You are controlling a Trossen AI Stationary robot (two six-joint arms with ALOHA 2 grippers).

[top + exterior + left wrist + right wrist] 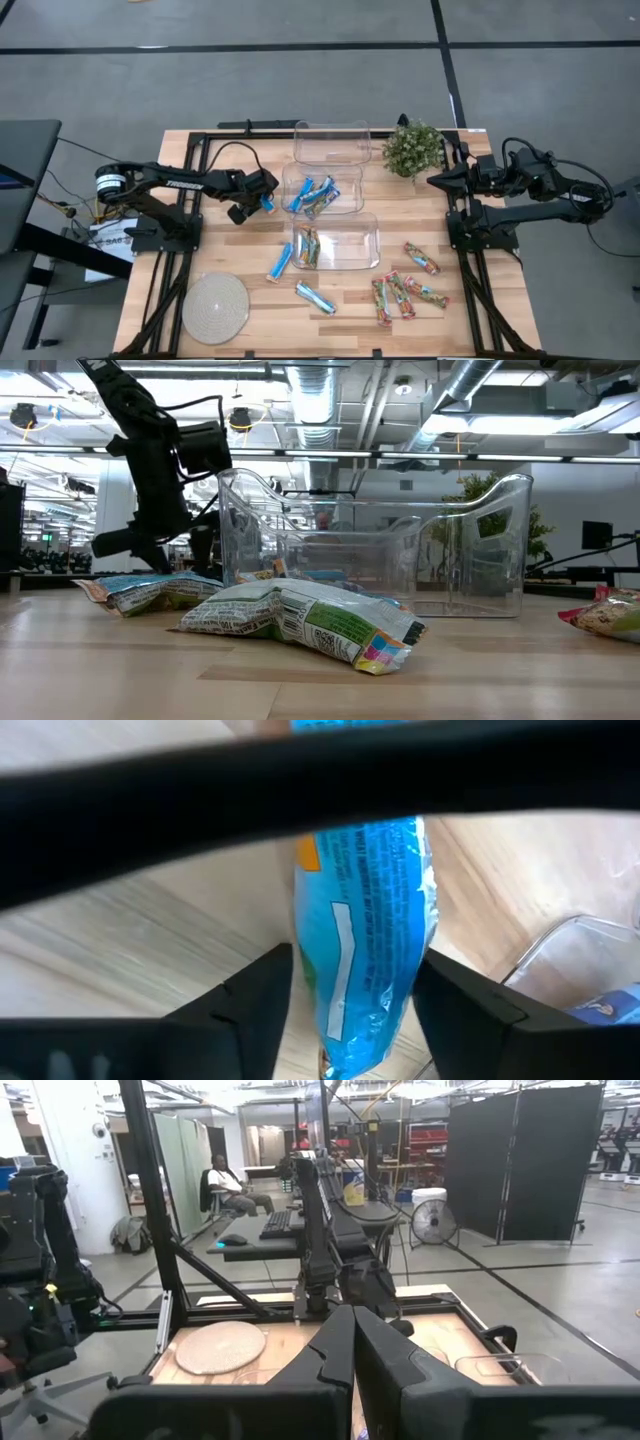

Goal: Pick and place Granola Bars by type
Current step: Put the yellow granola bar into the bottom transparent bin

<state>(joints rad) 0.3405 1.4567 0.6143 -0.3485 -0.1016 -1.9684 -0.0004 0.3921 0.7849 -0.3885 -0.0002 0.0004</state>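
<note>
item: left gripper [350,995], fingers straddling a bright blue granola bar [365,910], wrapper sitting between both pads; grasping it, by the look of it.
location: bar is lying on bare table [225,245], just beside the middle clear bin [350,177], where other blue bars are lying.
handling, judged: light, soft crinkly foil, probably slippery; pinching across the wrapper's middle is suiting it best, gently, since the contents are likely crumbling under squeeze.
pose: left arm is reaching in from the left, wrist pitching downward. right gripper [352,1342] is clenched, waiting by the plant [413,148].
</note>
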